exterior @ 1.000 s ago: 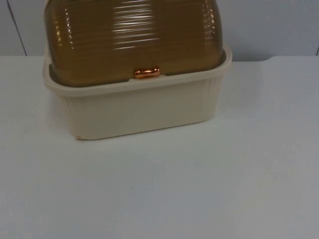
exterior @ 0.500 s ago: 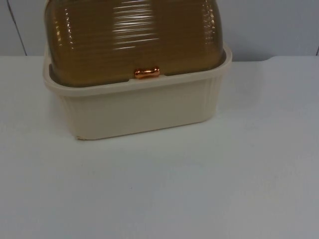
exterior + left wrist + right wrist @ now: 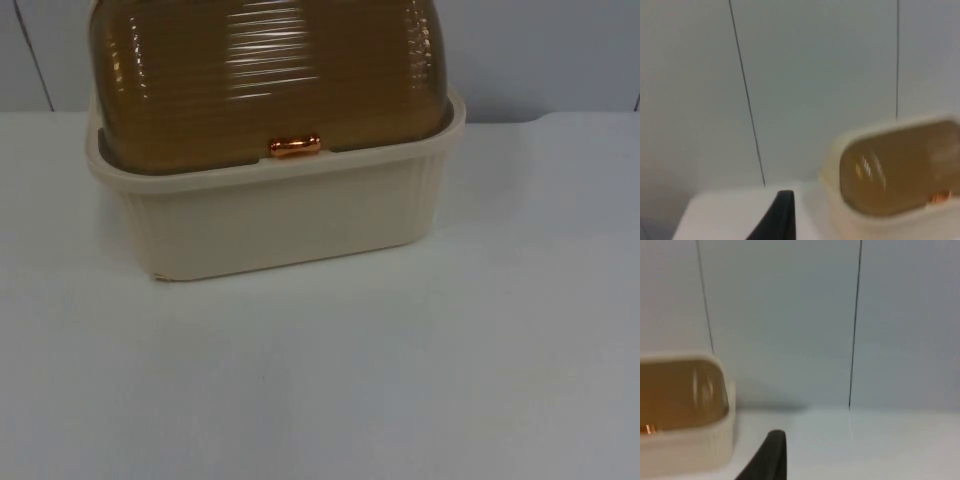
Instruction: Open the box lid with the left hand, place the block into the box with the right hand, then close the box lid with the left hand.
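Observation:
A cream ribbed box (image 3: pixel 280 225) stands at the back of the white table, left of centre. Its brown translucent domed lid (image 3: pixel 270 70) lies down shut on the rim. A small copper handle (image 3: pixel 294 146) sits at the lid's front edge. My left gripper (image 3: pixel 782 220) hangs off the box's left end, apart from it and facing the wall; from there I see the box (image 3: pixel 832 165), its lid (image 3: pixel 895 165) and the handle (image 3: pixel 940 197). My right gripper (image 3: pixel 771 455) hangs off the right end, also apart from the box (image 3: pixel 690 450). Both arms wait.
The grey partition wall (image 3: pixel 560 50) with thin vertical seams rises right behind the box. White table top (image 3: pixel 400 380) stretches in front of the box and to its right.

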Controlling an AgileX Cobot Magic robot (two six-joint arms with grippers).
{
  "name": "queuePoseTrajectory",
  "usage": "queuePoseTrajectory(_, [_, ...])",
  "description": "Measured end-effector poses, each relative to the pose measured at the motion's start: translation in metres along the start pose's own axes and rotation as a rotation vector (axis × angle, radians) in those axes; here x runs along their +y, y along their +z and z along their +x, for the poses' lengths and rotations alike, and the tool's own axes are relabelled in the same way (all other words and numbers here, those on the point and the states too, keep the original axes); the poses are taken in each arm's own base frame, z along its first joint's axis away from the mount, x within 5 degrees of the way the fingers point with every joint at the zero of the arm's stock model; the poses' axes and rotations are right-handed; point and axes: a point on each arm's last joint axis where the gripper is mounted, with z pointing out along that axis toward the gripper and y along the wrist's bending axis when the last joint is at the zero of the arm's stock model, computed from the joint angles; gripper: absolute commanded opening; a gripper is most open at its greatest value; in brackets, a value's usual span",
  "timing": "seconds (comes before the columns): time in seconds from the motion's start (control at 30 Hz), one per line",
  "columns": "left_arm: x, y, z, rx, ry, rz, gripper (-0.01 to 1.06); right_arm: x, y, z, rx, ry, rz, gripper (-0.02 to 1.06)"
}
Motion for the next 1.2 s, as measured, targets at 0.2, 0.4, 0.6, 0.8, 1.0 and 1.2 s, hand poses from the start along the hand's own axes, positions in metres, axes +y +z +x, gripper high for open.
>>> queuePoseTrajectory(0.2, [0.004,0.039,0.044,0.2,-0.004,-0.012,1.05,0.0,0.045,0.04,0.198,-0.001,0.006,1.05])
queuePoseTrajectory(0.4, [0.006,0.06,0.078,0.339,-0.013,-0.027,1.05,0.0,0.07,0.069,0.309,-0.004,0.009,1.05])
queuePoseTrajectory(0.6, [0.006,0.061,0.085,0.389,-0.024,-0.028,1.05,-0.003,0.082,0.087,0.372,-0.03,0.042,1.05])
queuePoseTrajectory(0.8, [0.006,0.06,0.088,0.427,-0.022,-0.033,1.05,-0.004,0.083,0.089,0.377,-0.018,0.054,1.05])
queuePoseTrajectory(1.0, [0.008,0.061,0.091,0.437,-0.016,-0.043,1.05,-0.004,0.083,0.089,0.377,-0.017,0.055,1.05])
queuePoseTrajectory(1.2, [0.01,0.063,0.094,0.446,-0.033,-0.075,1.05,-0.004,0.083,0.088,0.373,-0.017,0.055,1.05])
